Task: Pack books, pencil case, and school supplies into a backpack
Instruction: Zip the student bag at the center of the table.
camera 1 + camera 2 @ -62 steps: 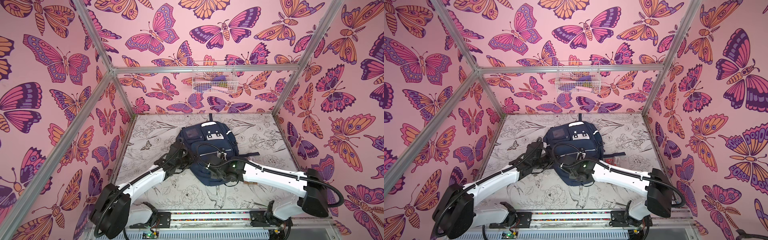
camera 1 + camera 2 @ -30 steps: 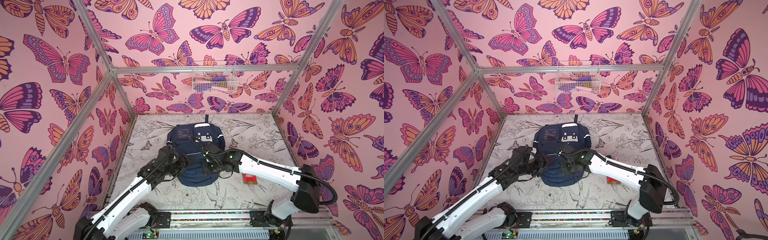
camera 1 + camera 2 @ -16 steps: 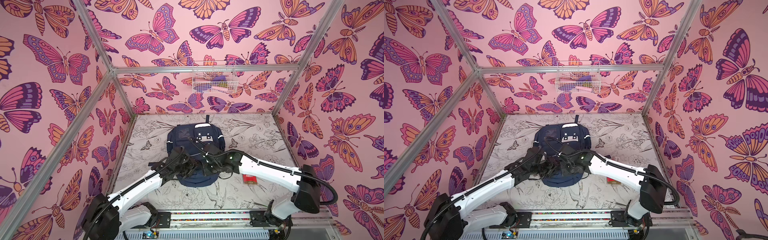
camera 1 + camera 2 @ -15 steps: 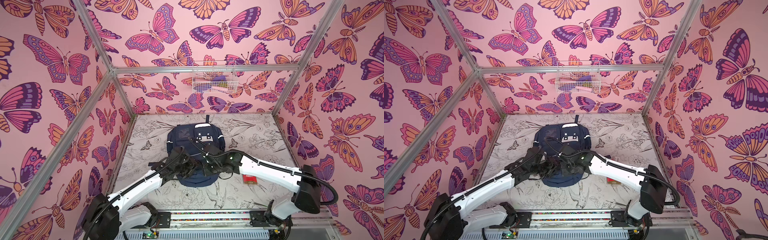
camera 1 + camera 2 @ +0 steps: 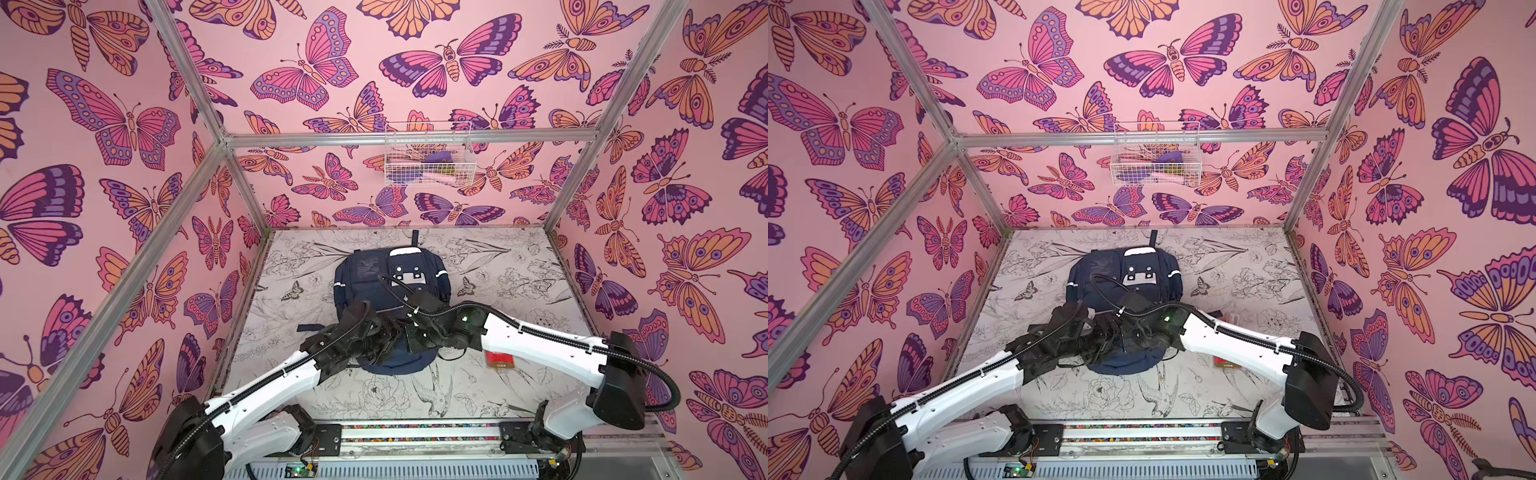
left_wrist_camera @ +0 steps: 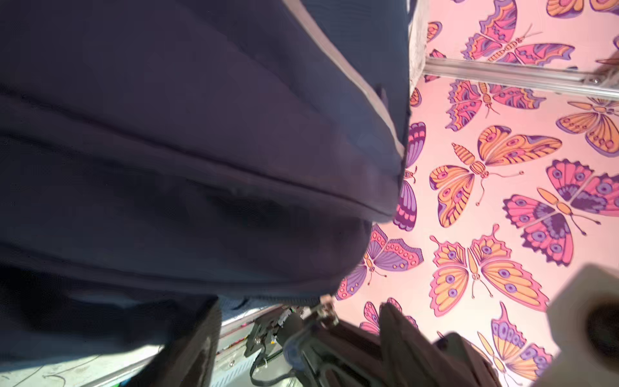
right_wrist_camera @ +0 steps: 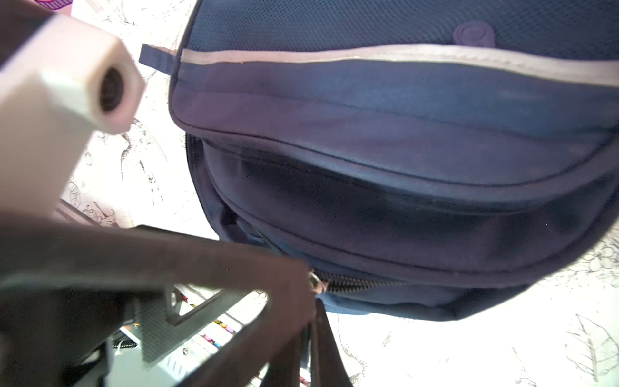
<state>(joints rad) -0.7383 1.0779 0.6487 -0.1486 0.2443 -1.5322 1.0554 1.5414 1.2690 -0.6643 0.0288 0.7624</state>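
The navy-blue backpack [image 5: 365,274] [image 5: 1096,266] lies flat on the table with its white top tab towards the back wall. Both grippers meet at its near end. My right gripper [image 7: 313,311] [image 5: 409,336] is shut on the pull of the metal zip slider [image 7: 316,283] [image 6: 325,308] on the backpack's edge seam [image 7: 402,150]. My left gripper [image 6: 294,335] [image 5: 384,334] is open, one finger against the backpack fabric [image 6: 201,134], with the right gripper's fingers and the slider between its jaws. Books and pencil case are out of view.
A small red flat item [image 5: 500,361] [image 5: 1225,362] lies on the table under the right arm. A white wire basket [image 5: 428,166] holding several small things hangs on the back wall. Pink walls close in the left, right and back sides.
The left arm has shifted a little at the backpack's near end beside the right gripper. The right gripper stays shut at the zip; the backpack has shifted left and turned.
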